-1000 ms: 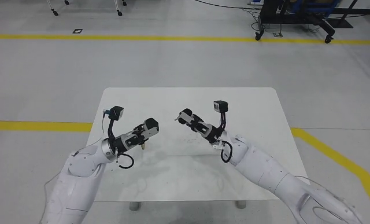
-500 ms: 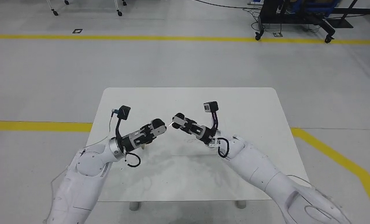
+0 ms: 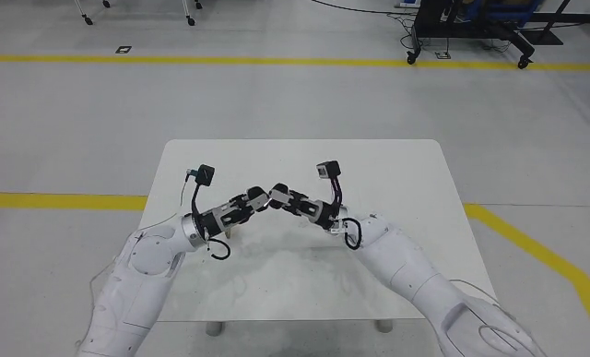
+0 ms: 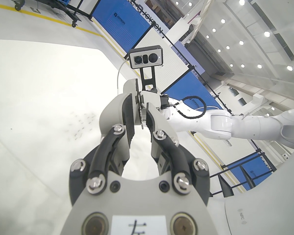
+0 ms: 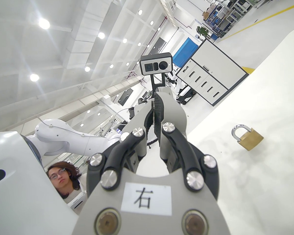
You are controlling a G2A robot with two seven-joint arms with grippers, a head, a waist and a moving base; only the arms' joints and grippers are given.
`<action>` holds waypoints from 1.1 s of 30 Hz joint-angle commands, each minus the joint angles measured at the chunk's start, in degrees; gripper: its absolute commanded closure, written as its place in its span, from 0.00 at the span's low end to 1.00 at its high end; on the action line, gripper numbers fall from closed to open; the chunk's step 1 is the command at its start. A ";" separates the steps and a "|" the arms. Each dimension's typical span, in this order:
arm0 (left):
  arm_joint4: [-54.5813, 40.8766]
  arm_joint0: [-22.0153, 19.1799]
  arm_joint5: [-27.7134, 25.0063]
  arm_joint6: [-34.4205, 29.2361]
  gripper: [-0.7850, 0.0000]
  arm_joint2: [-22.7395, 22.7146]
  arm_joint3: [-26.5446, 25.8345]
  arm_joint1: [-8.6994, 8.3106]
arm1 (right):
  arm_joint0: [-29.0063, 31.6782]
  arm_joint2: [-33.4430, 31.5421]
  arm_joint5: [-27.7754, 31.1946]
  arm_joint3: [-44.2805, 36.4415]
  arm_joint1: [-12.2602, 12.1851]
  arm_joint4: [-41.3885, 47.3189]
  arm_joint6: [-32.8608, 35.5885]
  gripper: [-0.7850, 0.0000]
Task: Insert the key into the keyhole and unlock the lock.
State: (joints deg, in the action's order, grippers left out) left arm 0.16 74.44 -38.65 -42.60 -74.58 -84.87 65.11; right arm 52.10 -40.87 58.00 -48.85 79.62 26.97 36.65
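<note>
Scene: over the middle of the white table point(image 3: 396, 172), I have both arms raised with their grippers tip to tip.
Right gripper point(image 3: 276, 193): jaws pinched almost flat together on the key point(image 4: 140, 113), a thin piece of metal seen edge-on.
Left gripper point(image 3: 261, 200): faces the right one head-on, jaws at a narrow gap either side of the key. I cannot tell whether its pads point(image 4: 127, 113) touch it.
Padlock point(image 5: 248, 136): brass body and silver shackle, standing upright on the table, apart from both grippers.
</note>
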 commanded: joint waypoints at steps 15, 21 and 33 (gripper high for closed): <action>1.13 -0.18 1.23 1.25 0.84 1.08 -0.02 -0.37 | 1.37 -7.43 0.00 2.35 2.81 -5.63 2.10 1.00; -0.12 -0.36 1.36 0.42 0.83 1.39 0.16 -0.56 | 2.07 -9.42 0.00 2.37 3.58 -7.91 1.82 1.00; 2.13 -0.46 3.38 2.39 1.00 2.07 0.20 -0.76 | 3.10 -12.42 0.00 2.29 4.75 -9.64 3.60 1.00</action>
State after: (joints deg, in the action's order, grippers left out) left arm 2.19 73.98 -35.40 -40.53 -72.48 -84.66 64.37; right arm 55.13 -53.09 58.00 -46.54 84.31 17.37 40.06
